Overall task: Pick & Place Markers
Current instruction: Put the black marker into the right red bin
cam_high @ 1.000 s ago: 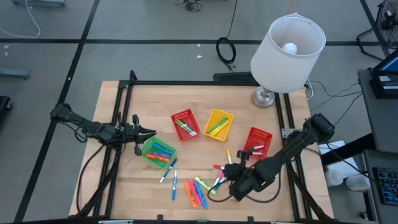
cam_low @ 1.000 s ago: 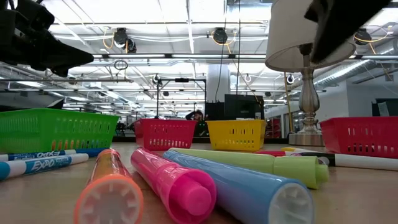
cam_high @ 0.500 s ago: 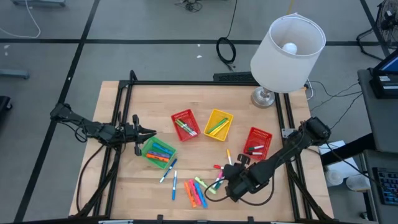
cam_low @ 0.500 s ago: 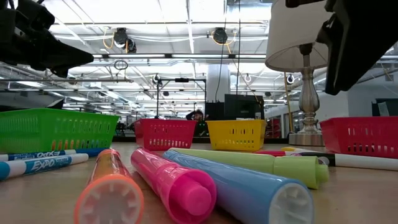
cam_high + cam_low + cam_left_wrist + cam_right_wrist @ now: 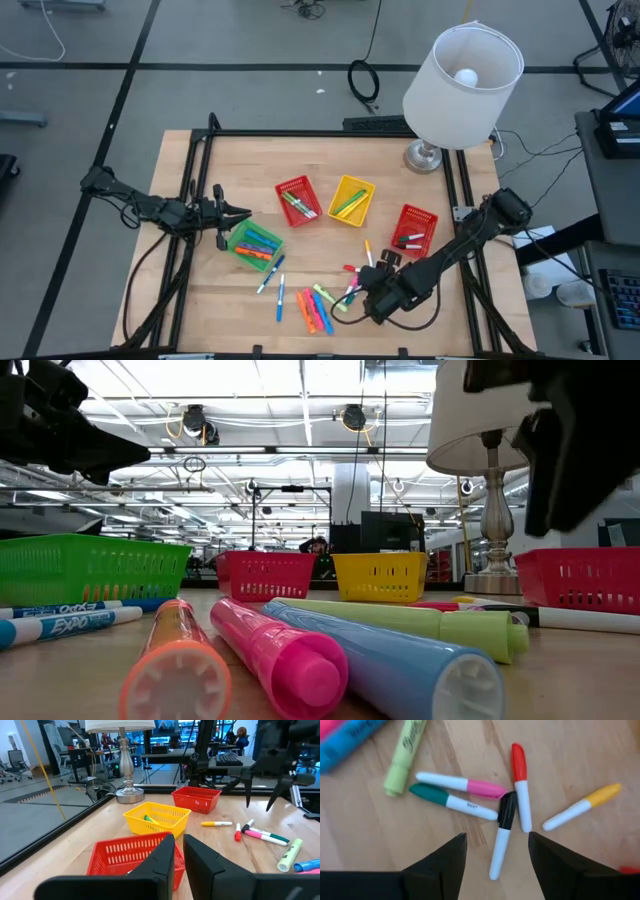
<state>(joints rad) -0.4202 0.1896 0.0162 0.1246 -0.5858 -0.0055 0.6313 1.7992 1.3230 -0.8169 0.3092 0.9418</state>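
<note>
1. Markers (image 5: 318, 305) scattered on the near part of the table (image 5: 310, 160), in one loose group between the green basket (image 5: 255, 245) and the right gripper (image 5: 362, 288).
2. Under the right gripper, seen from its wrist: black-capped marker (image 5: 502, 832) directly between the two fingers (image 5: 440, 870), with red-capped marker (image 5: 520, 785) just beside it, touching near the caps.
3. Pink-capped marker (image 5: 457, 784) and green-capped marker (image 5: 452, 802) lying side by side, nearly touching; yellow-capped marker (image 5: 582, 806) apart, on the other side.
4. All five thin, with white barrels and coloured caps, lying flat on the wood.
5. Thick highlighters (image 5: 300, 660) close to the low camera: orange, pink, blue and pale green, lying side by side.
6. More markers inside the green basket, the red basket (image 5: 297, 200), the yellow basket (image 5: 351, 200) and the second red basket (image 5: 414, 229).
7. Right gripper low over the marker group, fingers spread wide, holding nothing.
8. Left gripper (image 5: 240, 212) at the left table edge, just beside the green basket; fingers almost together with a narrow gap, nothing seen between them.
9. Lamp (image 5: 463, 75) at the far right corner, well apart from the markers.
10. Nothing between the right gripper and the black-capped marker.
</note>
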